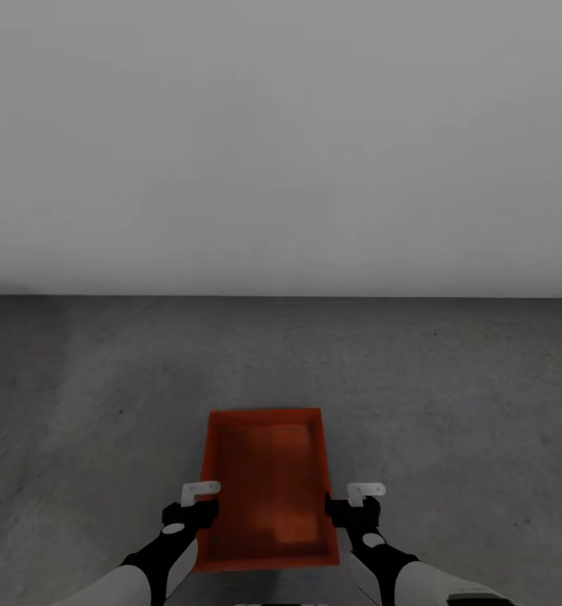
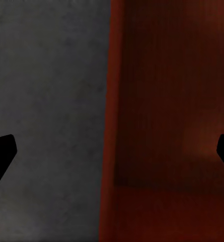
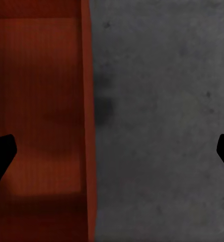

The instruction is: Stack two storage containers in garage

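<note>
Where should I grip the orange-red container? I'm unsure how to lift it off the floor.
Take the storage container by its two long side walls, one hand per wall, coming from above. The bin has thin walls and no lid, and the left hand and right hand, both open, already straddle those rims.

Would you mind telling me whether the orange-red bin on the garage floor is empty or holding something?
Empty: the storage container sits upright on the floor, its bare bottom visible.
</note>
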Controlling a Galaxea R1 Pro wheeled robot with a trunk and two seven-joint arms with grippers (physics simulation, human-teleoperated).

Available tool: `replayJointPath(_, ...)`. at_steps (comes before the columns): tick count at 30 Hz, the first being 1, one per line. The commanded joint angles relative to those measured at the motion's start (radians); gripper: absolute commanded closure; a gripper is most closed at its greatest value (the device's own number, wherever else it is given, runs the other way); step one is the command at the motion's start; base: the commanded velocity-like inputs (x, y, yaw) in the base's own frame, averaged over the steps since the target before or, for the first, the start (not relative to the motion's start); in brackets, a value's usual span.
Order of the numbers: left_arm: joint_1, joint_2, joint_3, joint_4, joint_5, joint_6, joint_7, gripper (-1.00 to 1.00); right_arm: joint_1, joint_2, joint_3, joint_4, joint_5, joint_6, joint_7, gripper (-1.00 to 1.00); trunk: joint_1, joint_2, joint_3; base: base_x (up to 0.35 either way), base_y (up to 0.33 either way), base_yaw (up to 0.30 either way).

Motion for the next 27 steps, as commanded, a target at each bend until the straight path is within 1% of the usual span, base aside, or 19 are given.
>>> replayJointPath(1,-0.001,0.000,-0.001,0.001,0.004,-0.004,0.003,-1.00,-0.001,0.000,-0.003,0.001,0.010,-0.001,-0.007,-1.00,0.000,0.000,-0.001,0.000,0.000,0.000)
replayJointPath(9,-0.001,-0.001,-0.001,0.001,0.004,-0.004,0.002,-1.00,-0.001,0.000,-0.003,0.001,0.010,-0.002,-0.008,-1.00,0.000,0.000,-0.001,0.000,0.000,0.000)
replayJointPath(27,-0.001,0.000,0.000,0.001,0.004,-0.002,0.001,-1.00,-0.001,0.000,-0.003,0.001,0.009,-0.002,-0.008,-1.00,-0.069,0.126,0.056,0.000,0.000,0.000)
